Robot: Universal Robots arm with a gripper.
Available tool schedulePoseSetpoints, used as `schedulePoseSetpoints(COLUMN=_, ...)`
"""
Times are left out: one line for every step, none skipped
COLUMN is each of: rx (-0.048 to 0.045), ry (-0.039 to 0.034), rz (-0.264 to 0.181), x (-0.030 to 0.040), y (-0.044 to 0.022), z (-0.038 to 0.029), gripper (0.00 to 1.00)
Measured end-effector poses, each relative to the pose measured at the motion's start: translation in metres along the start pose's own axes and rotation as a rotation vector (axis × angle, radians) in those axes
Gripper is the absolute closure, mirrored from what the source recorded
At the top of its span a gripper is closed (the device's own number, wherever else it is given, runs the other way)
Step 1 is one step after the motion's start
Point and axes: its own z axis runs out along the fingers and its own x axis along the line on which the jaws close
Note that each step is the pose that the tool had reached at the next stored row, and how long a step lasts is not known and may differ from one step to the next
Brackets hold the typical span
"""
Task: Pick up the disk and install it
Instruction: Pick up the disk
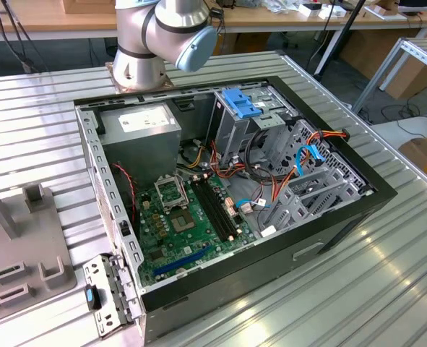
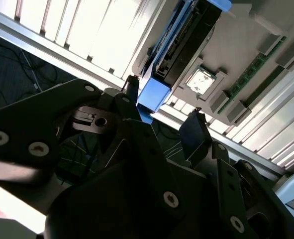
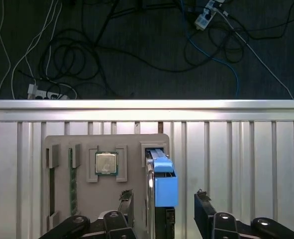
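The arm hangs above the upright disk [image 3: 164, 184], jaws spread apart on either side.

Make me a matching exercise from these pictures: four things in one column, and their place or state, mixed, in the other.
1 disk
2 processor chip
3 memory stick
4 gripper

a flat in a square recess of the grey tray
b open, a finger each side of the disk
c on edge in a tray slot
d in a long narrow groove

Pairs: 1-c, 2-a, 3-d, 4-b.
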Motion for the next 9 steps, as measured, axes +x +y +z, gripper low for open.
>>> schedulePoseSetpoints(rx=-0.0001, ry=0.0002, rz=0.0, x=0.0, y=0.0, z=0.0002, gripper=0.4)
schedulePoseSetpoints(rx=0.0, ry=0.0002, rz=0.0, x=0.0, y=0.0, z=0.0003, gripper=0.4)
schedulePoseSetpoints(rx=0.0, ry=0.0001, rz=0.0, x=0.0, y=0.0, z=0.0005, gripper=0.4)
schedulePoseSetpoints(rx=0.0006, ry=-0.0001, rz=0.0, x=0.0, y=0.0, z=0.0022, gripper=0.4)
schedulePoseSetpoints(rx=0.0003, ry=0.0, rz=0.0, x=0.0001, y=-0.0001, z=0.0036, gripper=0.4)
schedulePoseSetpoints(rx=0.0, ry=0.0001, rz=0.0, x=0.0002, y=-0.0003, z=0.0099, gripper=0.4)
schedulePoseSetpoints(rx=0.0001, ry=0.0001, rz=0.0, x=0.0002, y=-0.0004, z=0.0126, gripper=0.4)
schedulePoseSetpoints(rx=0.0, ry=0.0001, rz=0.0, x=0.0003, y=-0.0005, z=0.0165, gripper=0.4)
schedulePoseSetpoints(rx=0.0001, ry=0.0001, rz=0.0, x=0.0003, y=-0.0006, z=0.0193, gripper=0.4)
